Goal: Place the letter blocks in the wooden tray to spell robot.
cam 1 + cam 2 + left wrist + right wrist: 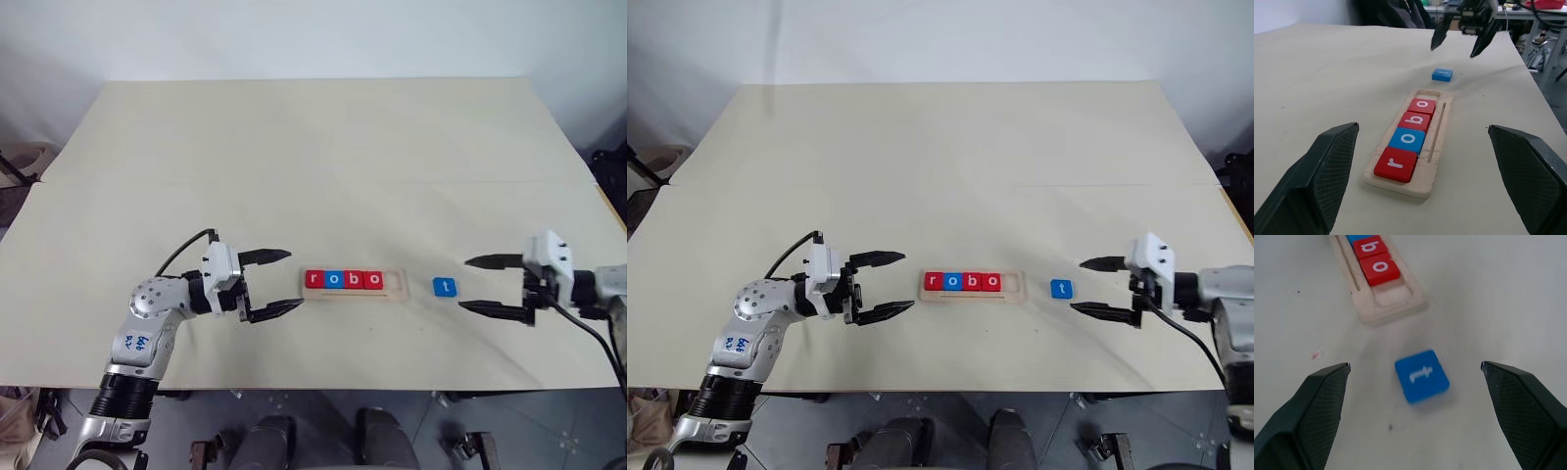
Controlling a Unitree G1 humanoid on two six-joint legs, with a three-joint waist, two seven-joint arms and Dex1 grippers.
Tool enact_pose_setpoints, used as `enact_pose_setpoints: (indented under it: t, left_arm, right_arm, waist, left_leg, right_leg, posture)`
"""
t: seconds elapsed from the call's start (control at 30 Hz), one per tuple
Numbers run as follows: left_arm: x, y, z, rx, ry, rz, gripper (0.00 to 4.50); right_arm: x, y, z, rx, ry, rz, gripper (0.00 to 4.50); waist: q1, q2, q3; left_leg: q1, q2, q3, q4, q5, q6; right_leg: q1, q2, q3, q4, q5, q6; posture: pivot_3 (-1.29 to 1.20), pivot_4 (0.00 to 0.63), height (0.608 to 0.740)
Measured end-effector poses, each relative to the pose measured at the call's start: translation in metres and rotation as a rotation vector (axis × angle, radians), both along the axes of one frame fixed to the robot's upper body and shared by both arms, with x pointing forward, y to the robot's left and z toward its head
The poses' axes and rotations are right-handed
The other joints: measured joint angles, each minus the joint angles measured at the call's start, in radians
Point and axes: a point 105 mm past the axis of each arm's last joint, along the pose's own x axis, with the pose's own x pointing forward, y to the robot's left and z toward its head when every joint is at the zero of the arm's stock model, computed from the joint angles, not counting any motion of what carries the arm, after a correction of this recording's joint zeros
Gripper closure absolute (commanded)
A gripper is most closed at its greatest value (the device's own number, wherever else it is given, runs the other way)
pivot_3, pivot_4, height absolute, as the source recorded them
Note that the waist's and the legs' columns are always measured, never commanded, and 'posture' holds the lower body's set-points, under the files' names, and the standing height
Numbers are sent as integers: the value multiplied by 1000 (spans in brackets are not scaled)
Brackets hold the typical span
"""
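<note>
Right tool (482, 285): jaws spread wide and empty, aimed at the blue t block (445, 287), which lies flat on the surface just in front of the fingertips.
Left tool (284, 284): also spread wide, nothing held, hovering just off the tray's left end.
Tray (395, 285): four blocks are seated, reading r (314, 279), o (333, 279), b (353, 279), o (372, 279); the last slot on the right is bare.
Task state: judged one block short of done.
Risk, grasp: the t block sits slightly skewed (seen in the right wrist view), so a closing pinch could catch it corner-on and spin it or flick it away.
Risk, placement: a block set down tilted could ride up on the rim or nudge the neighbouring red o.
Risk, reading: the letter could end up rotated.
Surface (294, 157): pale beige, broad, otherwise bare.
Room: pale wall behind; clutter is glimpsed past the surface's edges.
</note>
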Motion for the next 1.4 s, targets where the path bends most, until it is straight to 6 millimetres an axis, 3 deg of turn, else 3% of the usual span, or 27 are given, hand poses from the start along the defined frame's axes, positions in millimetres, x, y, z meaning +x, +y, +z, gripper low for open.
enact_pose_setpoints:
  t: [0.13,0.17,0.23,0.47,0.63,0.83,1.0,1.4]
  left_arm:
    - [-1,-1,1,0,-5,3,0]
    - [-1,0,1,0,-5,4,0]
    - [-1,0,1,2,-4,7,0]
    - [-3,2,3,2,-15,23,0]
    - [-3,3,2,3,-11,29,0]
    - [-3,3,2,3,-11,28,0]
    - [-3,3,2,4,-10,28,0]
    - [-3,3,3,3,-12,29,0]
  right_arm:
    - [3,12,-19,-41,63,60,16]
    - [3,11,-22,-48,76,62,190]
    - [7,11,-22,-50,71,62,611]
    - [14,8,-21,-72,59,55,2899]
    - [21,19,-10,-47,27,83,2899]
    - [25,69,19,17,-26,194,2899]
    - [24,97,11,-3,-11,254,2899]
    - [32,85,-7,-46,29,213,2899]
  waist:
    - [6,0,0]
    - [7,0,0]
    - [4,0,0]
    - [1,0,0]
    - [-2,0,0]
    - [0,0,0]
    - [6,0,0]
    - [-3,0,0]
  left_leg:
    - [-1,-1,-1,0,0,0]
    - [-1,-1,-1,0,0,0]
    - [-1,-1,-1,1,0,0]
    - [-1,0,-1,1,0,0]
    - [-1,0,-1,1,0,0]
    - [-1,0,-1,1,0,-1]
    - [-1,-1,-2,2,0,-1]
    - [-1,0,-2,1,0,-1]
  right_leg:
    - [0,-1,-1,-1,0,0]
    - [0,-1,-1,-1,0,0]
    - [0,-1,-1,0,0,0]
    - [0,0,-1,0,0,0]
    - [0,0,-1,0,0,0]
    - [-1,0,-1,0,0,0]
    - [0,0,-1,0,0,0]
    - [-1,0,-2,1,0,0]
  posture:
    - [0,150,740]
    - [0,150,740]
    - [0,150,740]
    - [0,150,740]
    - [0,150,740]
    - [0,150,740]
    - [0,150,740]
    - [0,150,740]
